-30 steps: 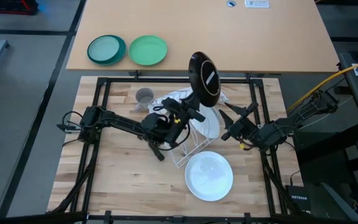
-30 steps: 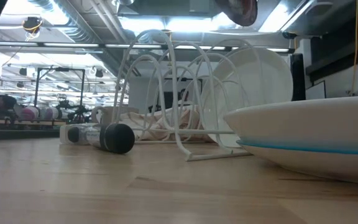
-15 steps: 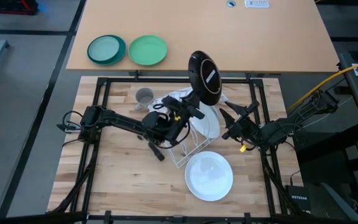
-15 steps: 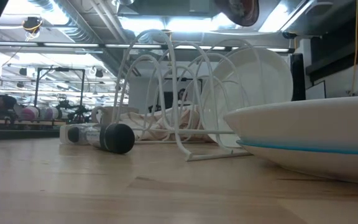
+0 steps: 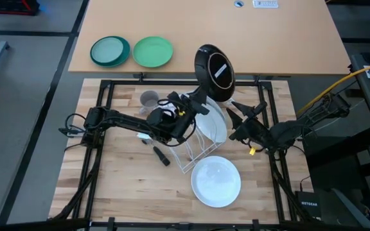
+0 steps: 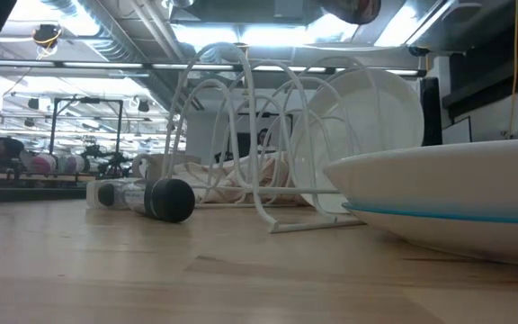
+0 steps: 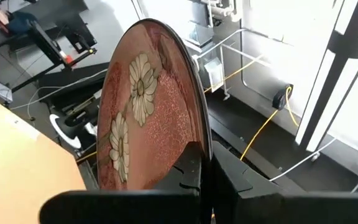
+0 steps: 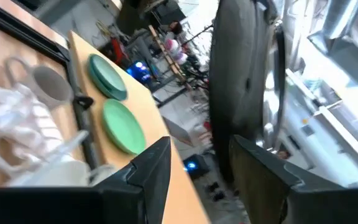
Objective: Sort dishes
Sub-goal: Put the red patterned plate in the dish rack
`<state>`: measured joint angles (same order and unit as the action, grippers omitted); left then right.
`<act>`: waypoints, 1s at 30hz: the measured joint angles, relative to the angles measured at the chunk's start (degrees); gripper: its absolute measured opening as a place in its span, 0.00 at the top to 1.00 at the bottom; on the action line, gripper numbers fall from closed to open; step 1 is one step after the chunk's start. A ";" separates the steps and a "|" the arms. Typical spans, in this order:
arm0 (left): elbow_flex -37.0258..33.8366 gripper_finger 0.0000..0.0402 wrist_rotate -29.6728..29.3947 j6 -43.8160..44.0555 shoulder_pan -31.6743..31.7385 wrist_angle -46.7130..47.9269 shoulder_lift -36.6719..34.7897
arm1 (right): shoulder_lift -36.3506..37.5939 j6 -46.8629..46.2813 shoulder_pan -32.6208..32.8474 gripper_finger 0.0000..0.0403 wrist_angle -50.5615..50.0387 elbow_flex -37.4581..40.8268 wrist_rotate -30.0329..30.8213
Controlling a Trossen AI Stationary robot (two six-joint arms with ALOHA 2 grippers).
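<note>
A red-flowered plate with a black back (image 5: 214, 72) (image 7: 145, 118) stands on edge in the air over the white wire rack (image 5: 194, 153), with my left gripper (image 5: 198, 102) shut on it. Its lower edge (image 6: 353, 9) shows at the top of the low view. My right gripper (image 5: 239, 119) (image 8: 197, 168) hovers open just right of it, facing the black back (image 8: 241, 81) and touching nothing. One white plate (image 5: 216, 125) (image 6: 376, 135) leans on edge in the rack. Another white plate (image 5: 216, 181) lies on a light blue one (image 6: 448, 216) near the front. A grey cup (image 5: 149, 99) stands at the back. My left gripper pinches the flowered plate's rim at its lowest part (image 7: 199, 163), one finger on the flowered face and one on the black back. The fingers slant upward from the table's left. The plate stands upright above them, lifted clear of the rack.
A teal plate (image 5: 110, 51) and a green plate (image 5: 152, 51) lie on the far table. A crumpled white cloth (image 5: 180, 99) lies behind the rack. A black cylinder (image 5: 161, 156) (image 6: 169, 200) lies on the wood left of the rack.
My left gripper has gone a little toward the far edge and rolled, still shut on the flowered plate. The plate has turned about, so more of its black back faces up. My right gripper has rolled in place and stayed open.
</note>
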<state>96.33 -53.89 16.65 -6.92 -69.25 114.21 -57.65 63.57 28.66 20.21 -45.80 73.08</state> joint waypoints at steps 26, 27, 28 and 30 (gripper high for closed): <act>-0.02 1.00 -0.55 -9.46 -0.17 -6.27 -0.63 | 0.02 26.62 -3.89 0.58 4.11 0.00 -5.10; -0.02 1.00 -0.55 -9.38 -0.17 -7.31 -0.63 | 0.02 27.04 -3.89 0.58 2.95 0.02 -3.93; -0.02 1.00 -0.43 -9.85 -0.17 -7.10 -1.10 | 0.00 27.06 -3.93 0.58 2.05 0.02 -3.01; -0.01 1.00 -0.08 -10.61 -0.49 -5.27 -1.56 | 0.00 26.89 -3.95 0.58 1.73 0.04 -2.13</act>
<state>96.33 -53.97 6.03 -7.41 -74.52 112.66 -57.65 90.46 24.71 21.94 -45.76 70.95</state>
